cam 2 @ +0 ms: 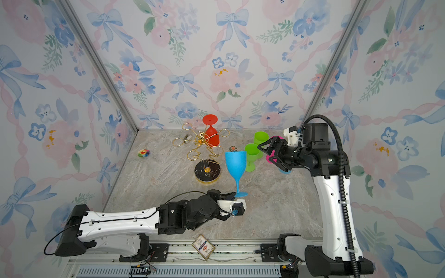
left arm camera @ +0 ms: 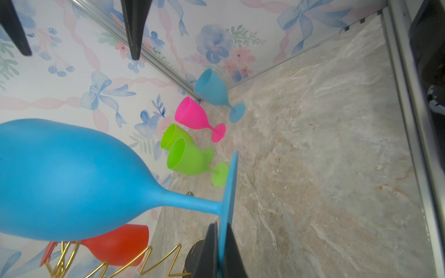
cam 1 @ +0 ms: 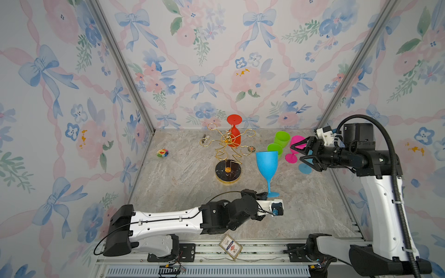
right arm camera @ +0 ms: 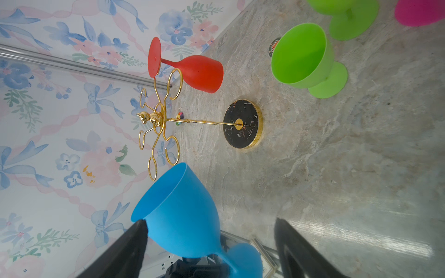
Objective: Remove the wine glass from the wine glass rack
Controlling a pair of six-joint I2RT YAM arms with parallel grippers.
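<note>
- Left gripper point(left arm camera: 220, 250) clamps the foot of the blue wine glass point(cam 1: 266, 163), upright beside the wine glass rack point(cam 1: 228, 154): removal looks done.
- Red glass point(cam 1: 234, 139) hangs on the rack.
- Right gripper point(cam 1: 295, 152) is spread and empty.

Gold wire wine glass rack with round black base point(cam 1: 227, 154) stands mid-back on marble-look tabletop point(cam 1: 180, 183). Red plastic wine glass point(cam 1: 234, 138) hangs upside down on the rack's rear arm. Blue plastic wine glass point(cam 1: 266, 163) is upright, right-front of the rack base, foot pinched in left gripper point(left arm camera: 221, 227). Front green plastic goblet point(cam 1: 274, 149) sits right of the rack, rear green plastic goblet point(cam 1: 282, 138) just behind it. Pink plastic goblet point(cam 1: 296, 140) is right of both, pale blue plastic goblet point(left arm camera: 212, 87) right-front of that. Small multicoloured flower toy point(cam 1: 162, 152) lies left of the rack. Framed card point(cam 1: 230, 247) rests on the front rail.
</note>
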